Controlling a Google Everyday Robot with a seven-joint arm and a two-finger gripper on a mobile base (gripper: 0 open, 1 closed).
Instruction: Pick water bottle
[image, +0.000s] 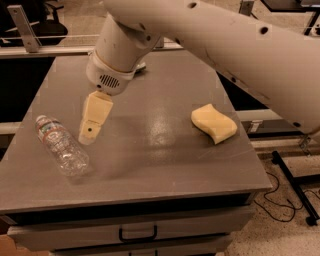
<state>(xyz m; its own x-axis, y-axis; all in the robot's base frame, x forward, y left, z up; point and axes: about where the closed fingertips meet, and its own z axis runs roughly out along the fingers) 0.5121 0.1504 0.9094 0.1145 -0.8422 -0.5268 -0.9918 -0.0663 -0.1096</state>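
The water bottle is clear crinkled plastic with a white cap and a thin red label band near the neck. It lies on its side at the left of the grey table, cap toward the far left. My gripper hangs from the big white arm, its cream fingers pointing down and a little left. It hovers just right of the bottle's neck, not touching it.
A yellow sponge lies on the right side of the table. The green chip bag at the back is almost wholly hidden behind the arm. The table has a drawer with a handle below its front edge. Black frames stand on both sides.
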